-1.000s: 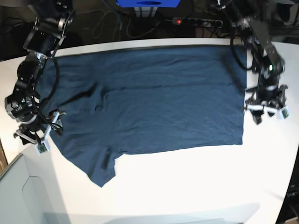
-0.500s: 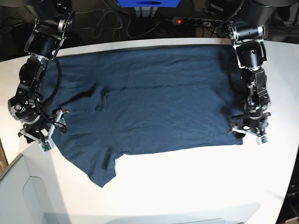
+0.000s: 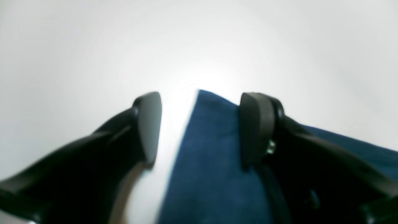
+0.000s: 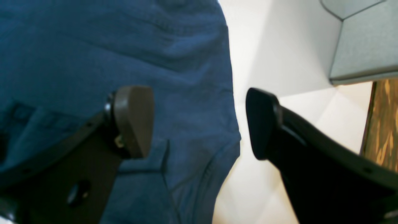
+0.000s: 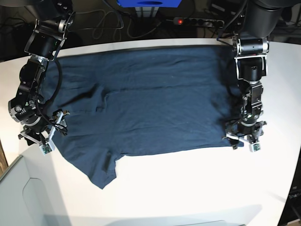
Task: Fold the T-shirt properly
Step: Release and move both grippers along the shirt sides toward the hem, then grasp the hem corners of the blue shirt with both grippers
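The dark navy-teal T-shirt (image 5: 155,101) lies spread flat across the white table (image 5: 188,188), one sleeve (image 5: 101,169) pointing to the front left. My left gripper (image 5: 243,142) is open at the shirt's front right hem corner; in the left wrist view (image 3: 199,124) the corner of cloth (image 3: 211,149) lies between the open fingers. My right gripper (image 5: 42,137) is open at the shirt's left edge; in the right wrist view (image 4: 199,121) one finger is over the cloth (image 4: 124,62) and the other over bare table.
A grey bin (image 5: 23,197) stands at the front left corner, also in the right wrist view (image 4: 360,40). A power strip (image 5: 200,21) and cables lie behind the table. White table surface stretches along the front.
My left gripper has moved down onto the front right hem corner. My right gripper has shifted slightly toward the shirt's left edge.
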Robot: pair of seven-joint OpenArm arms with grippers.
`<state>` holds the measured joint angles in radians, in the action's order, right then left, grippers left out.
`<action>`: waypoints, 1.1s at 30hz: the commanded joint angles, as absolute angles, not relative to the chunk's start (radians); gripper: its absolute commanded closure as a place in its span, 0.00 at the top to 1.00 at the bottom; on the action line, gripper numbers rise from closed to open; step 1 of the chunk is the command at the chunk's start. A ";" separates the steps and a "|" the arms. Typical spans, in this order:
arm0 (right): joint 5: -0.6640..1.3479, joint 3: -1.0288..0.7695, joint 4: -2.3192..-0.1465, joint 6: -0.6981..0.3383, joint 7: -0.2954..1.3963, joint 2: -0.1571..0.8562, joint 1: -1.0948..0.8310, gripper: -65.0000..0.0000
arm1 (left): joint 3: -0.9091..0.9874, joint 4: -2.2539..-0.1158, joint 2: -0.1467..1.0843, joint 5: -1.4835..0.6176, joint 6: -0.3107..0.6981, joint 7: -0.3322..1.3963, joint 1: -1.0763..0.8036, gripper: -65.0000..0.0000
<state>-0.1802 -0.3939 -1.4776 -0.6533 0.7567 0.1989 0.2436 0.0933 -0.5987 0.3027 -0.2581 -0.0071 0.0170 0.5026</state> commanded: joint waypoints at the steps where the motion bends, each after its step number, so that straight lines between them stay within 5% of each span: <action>1: -0.166 -0.395 -1.491 -0.654 0.736 0.213 0.278 0.68 | 0.091 -0.602 0.309 -0.265 -0.001 0.028 0.526 0.58; 7: -0.166 -0.395 -1.397 -0.653 0.734 0.217 0.340 0.68 | 0.090 -0.602 0.308 -0.263 -0.001 0.028 0.527 0.56; 13: -0.166 -0.395 -1.136 -0.653 0.634 0.216 0.490 0.68 | 0.094 -0.602 0.308 -0.265 -0.001 0.028 0.527 0.16; 18: -0.166 -0.395 -0.871 -0.648 0.449 0.216 0.622 0.68 | 0.094 -0.602 0.308 -0.263 -0.002 0.028 0.527 0.00; 24: -0.166 -0.364 -0.484 -0.521 0.145 0.272 0.751 0.68 | 0.094 -0.602 0.308 -0.263 -0.005 0.028 0.519 0.00; 33: -0.166 -0.171 -0.446 -0.361 -0.005 0.300 0.711 0.68 | 0.090 -0.611 0.308 -0.263 -0.005 0.028 0.483 0.00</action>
<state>-0.1802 -0.1692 -0.4335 -0.3725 0.0189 0.2852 0.6846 0.0879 -0.6086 0.2974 -0.2661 0.0044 -0.0063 0.4782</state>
